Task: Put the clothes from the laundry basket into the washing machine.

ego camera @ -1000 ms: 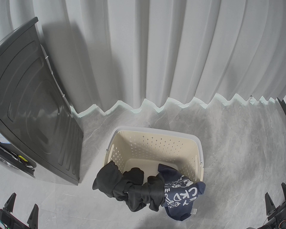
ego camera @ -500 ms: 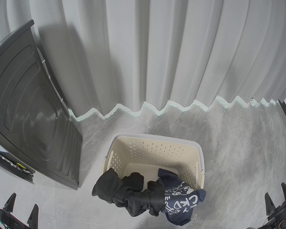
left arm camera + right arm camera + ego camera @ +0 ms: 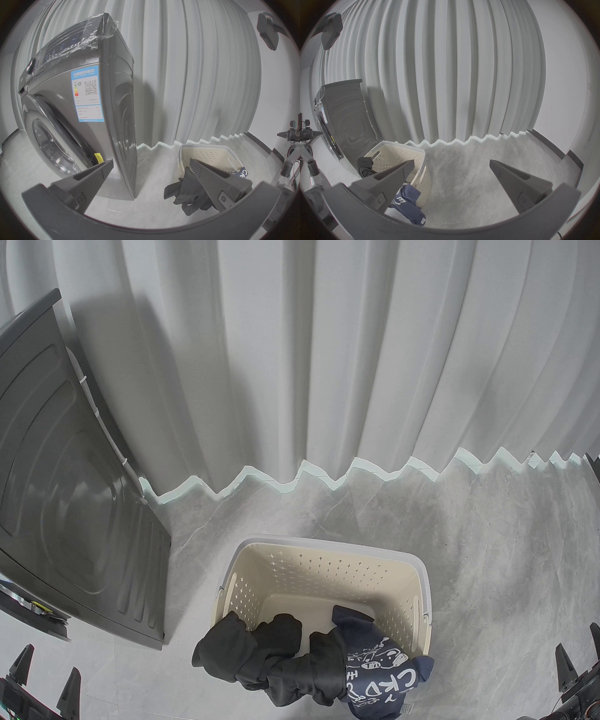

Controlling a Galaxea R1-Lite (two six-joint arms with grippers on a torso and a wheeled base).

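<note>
Your left gripper (image 3: pixel 50 662) and right gripper (image 3: pixel 576 640) both gape wide, empty. The clothes (image 3: pixel 294 665) drape the near rim of the basket (image 3: pixel 325 544) between them, lying side to side, black end toward the left.

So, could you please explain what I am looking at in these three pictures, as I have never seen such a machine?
It is a two-armed robot on wheels, and each picture comes from one of its cameras. One camera sits on its head and looks down at the floor. The dark prongs in that picture's bottom corners are its left tool and right tool. The other two cameras sit on the wrists, so each looks out between its own tool's prongs. Both tools are open and hold nothing. On the floor stands a cream laundry basket, in front of a white curtain. A black garment and a navy printed garment hang over its near rim. The grey washing machine stands to the robot's left.
</note>
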